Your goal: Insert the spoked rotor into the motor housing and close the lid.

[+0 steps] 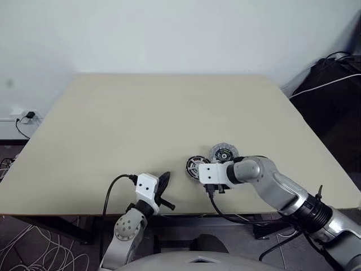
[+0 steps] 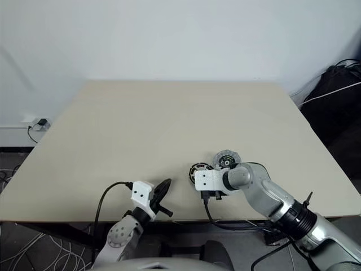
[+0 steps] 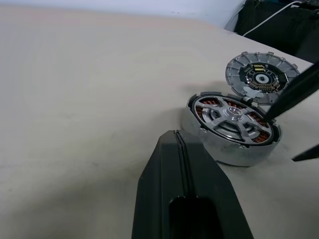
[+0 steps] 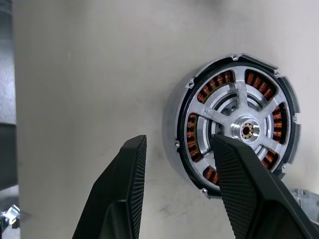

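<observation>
Copper windings show between the spokes of your spoked rotor (image 4: pixel 239 127), seated flat, hub up, in the motor housing (image 3: pixel 230 143) on the desk (image 1: pixel 141 124), right end effector (image 4: pixel 177 191) half-spread over its rim, left end effector (image 3: pixel 179 149) closed and empty, lid (image 3: pixel 260 77) behind, patterned face up.

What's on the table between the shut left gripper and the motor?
Nothing: bare table lies between the left gripper and the motor housing, seen in the left wrist view.
</observation>
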Controlling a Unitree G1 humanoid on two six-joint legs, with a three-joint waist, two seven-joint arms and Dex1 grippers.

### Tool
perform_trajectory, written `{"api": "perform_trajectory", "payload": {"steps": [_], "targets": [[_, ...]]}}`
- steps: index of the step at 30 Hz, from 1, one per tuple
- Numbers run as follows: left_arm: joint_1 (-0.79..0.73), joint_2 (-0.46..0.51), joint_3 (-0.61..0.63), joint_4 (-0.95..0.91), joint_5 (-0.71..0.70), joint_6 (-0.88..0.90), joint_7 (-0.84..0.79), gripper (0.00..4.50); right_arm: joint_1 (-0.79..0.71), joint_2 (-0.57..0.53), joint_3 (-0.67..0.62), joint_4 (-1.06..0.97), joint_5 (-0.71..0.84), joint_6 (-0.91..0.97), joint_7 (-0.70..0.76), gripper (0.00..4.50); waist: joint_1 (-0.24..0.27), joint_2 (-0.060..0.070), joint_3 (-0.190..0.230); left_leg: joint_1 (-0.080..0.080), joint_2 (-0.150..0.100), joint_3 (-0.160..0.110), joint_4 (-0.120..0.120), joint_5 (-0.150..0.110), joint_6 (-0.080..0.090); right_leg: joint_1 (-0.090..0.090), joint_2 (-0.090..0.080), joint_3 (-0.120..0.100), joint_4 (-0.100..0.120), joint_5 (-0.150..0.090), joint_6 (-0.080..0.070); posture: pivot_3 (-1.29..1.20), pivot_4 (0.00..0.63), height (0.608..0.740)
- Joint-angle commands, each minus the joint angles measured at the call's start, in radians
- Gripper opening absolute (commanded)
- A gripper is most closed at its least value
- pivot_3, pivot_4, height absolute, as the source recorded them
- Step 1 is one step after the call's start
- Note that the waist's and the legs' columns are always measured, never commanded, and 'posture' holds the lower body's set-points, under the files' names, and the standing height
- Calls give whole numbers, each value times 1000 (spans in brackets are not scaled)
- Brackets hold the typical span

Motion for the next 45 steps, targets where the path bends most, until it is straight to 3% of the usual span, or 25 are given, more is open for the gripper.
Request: {"api": "perform_trajectory", "payload": {"steps": [1,4,11,20,33,45], "targets": [[-5,-11,-12,-74,3,11,9,0,-27,17,-16,35,-27,-25,10,2223,0,0,0,0,0,0,0,0,0,0,0,0,0,0,0,0,0,740],[-4,-10,-12,-96,2,29,14,0,-28,30,-21,64,-39,-34,20,2223,0,0,0,0,-1,0,0,0,0,0,-1,0,0,0,0,0,0,740],[-3,-7,-16,-142,0,71,25,0,-20,46,-38,77,-56,-38,31,109,-2,0,-2,2,-1,0,0,0,0,2,-2,0,0,1,1,0,0,740],[-5,-6,-18,-153,-6,87,21,0,6,36,-75,32,-38,-11,46,76,-1,1,-2,2,-2,0,0,0,1,2,-3,0,0,2,2,0,0,740],[-23,-8,-11,-105,-11,67,9,0,40,85,-120,-81,52,167,77,76,0,1,-2,0,-2,0,0,0,1,0,-3,0,0,2,1,0,0,740],[-22,-7,-6,-64,-12,28,4,0,13,140,-102,-24,50,199,19,76,-1,1,-2,-1,-2,0,0,0,1,-1,-3,1,0,2,1,0,0,740]]}}
